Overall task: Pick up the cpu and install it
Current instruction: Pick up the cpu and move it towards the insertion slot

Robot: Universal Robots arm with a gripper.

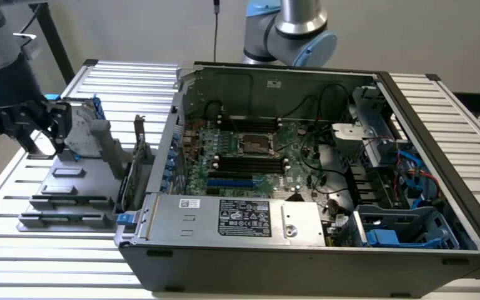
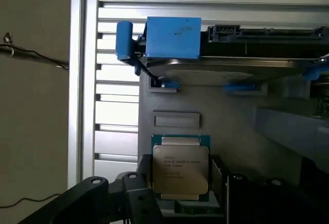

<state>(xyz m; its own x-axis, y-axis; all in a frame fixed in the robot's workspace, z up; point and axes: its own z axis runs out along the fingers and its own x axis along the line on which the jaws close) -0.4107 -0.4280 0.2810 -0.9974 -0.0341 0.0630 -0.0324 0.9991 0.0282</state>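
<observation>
So, tool [image 2: 182, 185]: set wide, one of its fingers [image 2: 134, 196] on each side of the cpu [image 2: 180, 165]; chip lifted. The pads hold the chip's edges.
cpu: flat, metal lid up with the print showing, held in the air above the grey fixture [image 2: 221, 116], right between the fingers.
why a recess in the fixture: my read is that the recess is there to keep the chip square and in a known spot, so the tool can come down over two opposite edges.
hard drive [image 2: 241, 54]: blue-framed, on edge in the same fixture, beyond the cpu and apart from it.
tool, exterior view [image 1: 44, 140]: low over the fixture [image 1: 57, 184] at the exterior view's left, outside the computer case [image 1: 223, 256].
socket [image 1: 252, 145]: on the motherboard [image 1: 294, 140] inside the open case, well apart from the tool.
desk [image 1: 57, 262]: slatted metal; carries the fixture and the case.
stage: judged as the carry after the grasp; chip already raised, install not begun.
wrist view gives: the straddle over the chip and its lid markings.
exterior view gives: the case layout, the socket, and how far the fixture stands from it.
</observation>
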